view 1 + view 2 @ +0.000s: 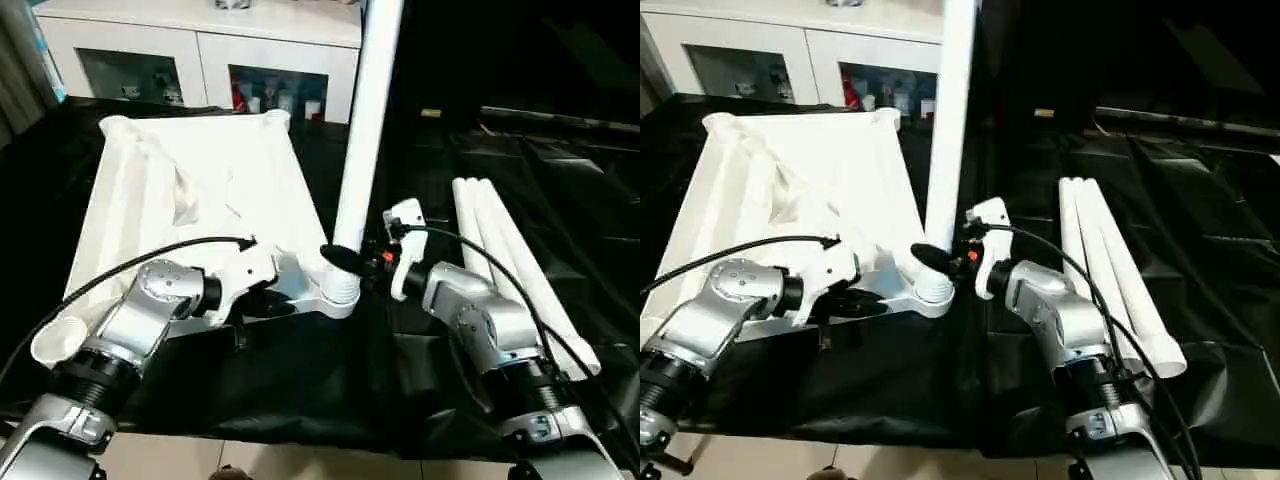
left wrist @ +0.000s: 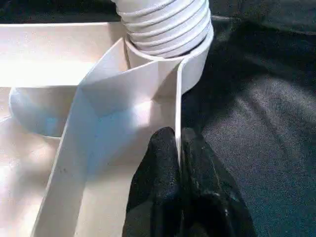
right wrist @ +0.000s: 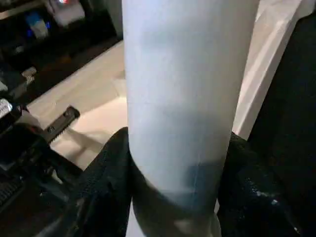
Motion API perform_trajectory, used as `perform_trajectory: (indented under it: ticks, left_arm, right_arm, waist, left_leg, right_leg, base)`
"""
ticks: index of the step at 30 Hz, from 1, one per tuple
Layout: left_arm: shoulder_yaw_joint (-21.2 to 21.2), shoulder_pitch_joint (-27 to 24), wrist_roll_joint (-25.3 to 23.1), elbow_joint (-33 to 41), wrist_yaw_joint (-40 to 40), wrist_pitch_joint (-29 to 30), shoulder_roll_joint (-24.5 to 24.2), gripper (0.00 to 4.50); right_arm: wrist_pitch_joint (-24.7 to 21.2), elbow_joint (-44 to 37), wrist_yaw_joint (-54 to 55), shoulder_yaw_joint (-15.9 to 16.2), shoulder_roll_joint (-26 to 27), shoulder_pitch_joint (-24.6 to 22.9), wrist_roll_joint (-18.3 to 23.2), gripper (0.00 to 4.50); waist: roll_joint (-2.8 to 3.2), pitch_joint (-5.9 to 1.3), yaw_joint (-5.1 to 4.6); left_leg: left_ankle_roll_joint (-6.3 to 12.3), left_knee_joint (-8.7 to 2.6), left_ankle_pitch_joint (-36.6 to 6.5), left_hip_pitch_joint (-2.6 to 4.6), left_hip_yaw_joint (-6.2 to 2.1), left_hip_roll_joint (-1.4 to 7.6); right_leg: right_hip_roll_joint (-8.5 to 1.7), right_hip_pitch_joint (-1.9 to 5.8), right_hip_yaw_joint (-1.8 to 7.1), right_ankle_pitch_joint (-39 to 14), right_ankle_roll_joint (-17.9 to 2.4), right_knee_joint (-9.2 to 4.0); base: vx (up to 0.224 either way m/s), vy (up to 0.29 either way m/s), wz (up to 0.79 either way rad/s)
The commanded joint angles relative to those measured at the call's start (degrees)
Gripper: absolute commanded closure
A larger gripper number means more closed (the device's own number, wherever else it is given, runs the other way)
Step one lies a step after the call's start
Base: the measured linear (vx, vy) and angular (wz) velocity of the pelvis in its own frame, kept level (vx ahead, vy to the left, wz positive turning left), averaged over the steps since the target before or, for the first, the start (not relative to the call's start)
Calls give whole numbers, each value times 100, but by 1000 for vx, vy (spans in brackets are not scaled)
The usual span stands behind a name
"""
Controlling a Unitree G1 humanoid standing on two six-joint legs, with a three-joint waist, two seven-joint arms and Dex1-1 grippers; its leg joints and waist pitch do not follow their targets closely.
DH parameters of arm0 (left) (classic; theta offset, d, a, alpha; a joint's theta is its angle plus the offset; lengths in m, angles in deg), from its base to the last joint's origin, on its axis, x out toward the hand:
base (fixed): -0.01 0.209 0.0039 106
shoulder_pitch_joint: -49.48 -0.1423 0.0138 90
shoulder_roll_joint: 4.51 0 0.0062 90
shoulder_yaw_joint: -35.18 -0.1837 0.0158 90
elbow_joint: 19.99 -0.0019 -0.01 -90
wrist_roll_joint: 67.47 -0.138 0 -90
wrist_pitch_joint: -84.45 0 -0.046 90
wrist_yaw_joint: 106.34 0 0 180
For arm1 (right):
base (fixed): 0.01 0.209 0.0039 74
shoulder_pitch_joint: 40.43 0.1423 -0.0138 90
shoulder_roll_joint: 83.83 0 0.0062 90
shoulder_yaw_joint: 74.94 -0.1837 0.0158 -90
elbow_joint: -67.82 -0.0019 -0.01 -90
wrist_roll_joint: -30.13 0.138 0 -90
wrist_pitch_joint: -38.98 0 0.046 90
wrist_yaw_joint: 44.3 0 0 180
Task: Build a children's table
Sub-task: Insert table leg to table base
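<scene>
The children's table top [image 1: 200, 190] lies upside down on the black-covered work table. A white leg [image 1: 365, 130] stands upright in the top's near right corner socket [image 1: 340, 295]; its ribbed end [image 2: 165, 22] sits in that socket. My left gripper [image 2: 178, 168] is shut on the thin rim wall [image 2: 177, 98] just beside the socket. Low on the upright leg, my right gripper [image 1: 345, 258] is shut around it, one black finger [image 3: 106, 187] on each side of the tube.
Three loose white legs [image 1: 510, 260] lie side by side on the black cloth [image 1: 300, 390] to the right of my right arm. A white cabinet [image 1: 200, 50] stands behind the work table. The cloth's front edge runs close below my forearms.
</scene>
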Motion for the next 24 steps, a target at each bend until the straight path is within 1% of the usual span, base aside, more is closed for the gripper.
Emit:
perform_trajectory:
  ticks: [1,3,4,5,6,7,8,9,11,14,15,16,18,19,20,21,24]
  left_arm:
    - [82,56,72,-26,-80,-78,164,450]
    - [84,68,67,-45,-82,-85,164,450]
    - [83,74,59,-50,-97,-89,160,450]
    - [84,79,59,-52,-102,-86,160,450]
    - [83,87,57,-53,-104,-82,155,450]
    - [89,99,52,-57,-116,-80,153,450]
    - [94,109,49,-57,-116,-72,149,450]
    - [94,116,40,-51,-113,-70,138,450]
    - [94,134,23,-57,-111,-76,124,450]
    - [101,157,5,-104,-111,-106,118,450]
    - [103,171,-2,-132,-123,-117,124,450]
    - [103,181,-6,-150,-133,-123,130,450]
    - [103,193,-19,-178,-154,-143,135,450]
    - [106,216,-27,-222,-181,-162,151,450]
    - [112,228,-32,-239,-204,-170,162,450]
    - [115,238,-35,-249,-219,-171,171,450]
    - [117,263,-41,-282,-217,-188,179,450]
  right_arm:
    - [160,392,64,-76,39,-203,-88,262]
    - [228,438,72,-100,59,-218,-94,262]
    - [384,537,80,-154,98,-272,-88,262]
    - [468,583,95,-171,111,-297,-100,262]
    - [586,647,100,-189,130,-338,-116,262]
    - [737,705,112,-224,164,-402,-139,262]
    - [846,751,124,-261,197,-451,-138,262]
    - [926,779,123,-289,222,-491,-130,262]
    - [1062,836,116,-292,241,-548,-158,262]
    - [1281,868,100,-281,273,-635,-214,262]
    - [1380,886,113,-293,291,-677,-228,262]
    - [1444,902,122,-304,303,-700,-235,262]
    - [1519,914,132,-309,315,-744,-248,262]
    - [1762,953,184,-334,346,-824,-299,262]
    - [1846,956,203,-348,362,-867,-309,262]
    - [1905,969,211,-358,370,-887,-309,262]
    - [2072,1003,253,-350,408,-1012,-328,262]
  waist:
    - [99,-358,-9]
    - [85,-351,-23]
    - [92,-350,-22]
    - [107,-346,-23]
    - [99,-346,-22]
    - [139,-347,-15]
    - [133,-351,-14]
    - [164,-353,-11]
    - [194,-366,-11]
    - [192,-367,-14]
    - [227,-367,-8]
    - [209,-363,-8]
    - [215,-357,-7]
    - [233,-359,0]
    - [240,-350,1]
    - [229,-349,-2]
    - [239,-339,-3]
  left_leg:
    - [-168,-468,-1363,51,130,-60]
    - [-167,-478,-1468,49,129,-64]
    - [-168,-481,-1486,46,124,-65]
    - [-171,-482,-1559,48,127,-63]
    - [-169,-482,-1590,50,126,-63]
    - [-178,-488,-1648,46,115,-64]
    - [-169,-489,-1651,55,118,-61]
    - [-168,-494,-1660,50,110,-61]
    - [-164,-495,-1651,52,104,-59]
    - [-151,-498,-1682,49,104,-60]
    - [-151,-498,-1700,52,103,-60]
    - [-144,-502,-1759,51,107,-62]
    - [-146,-512,-1857,54,103,-63]
    - [-154,-511,-1885,58,101,-60]
    - [-159,-517,-1971,64,100,-57]
    - [-157,-523,-1997,61,98,-56]
    - [-156,-542,-2131,59,83,-52]
  right_leg:
    - [-179,216,85,-1013,-1144,-415]
    - [-172,217,82,-1102,-1146,-429]
    - [-172,221,81,-1132,-1143,-427]
    - [-180,206,86,-1208,-1134,-445]
    - [-182,207,86,-1260,-1127,-448]
    - [-188,207,89,-1336,-1107,-455]
    - [-183,200,88,-1325,-1106,-460]
    - [-182,201,86,-1273,-1122,-452]
    - [-173,203,82,-1146,-1159,-440]
    - [-166,210,79,-1059,-1200,-438]
    - [-168,206,80,-1040,-1207,-439]
    - [-167,202,78,-1105,-1195,-454]
    - [-168,198,80,-1264,-1171,-468]
    - [-176,192,83,-1302,-1163,-471]
    - [-178,177,86,-1401,-1143,-488]
    - [-178,182,86,-1443,-1128,-494]
    - [-176,172,84,-1603,-1093,-508]
  base:
    - [0,0,0]
    - [0,0,0]
    - [0,0,0]
    - [0,0,0]
    - [0,0,0]
    - [0,0,0]
    - [0,0,0]
    - [0,0,0]
    - [0,0,0]
    - [0,0,0]
    - [0,0,0]
    - [0,0,0]
    - [0,0,0]
    - [0,0,0]
    - [0,0,0]
    - [0,0,0]
    - [0,0,0]
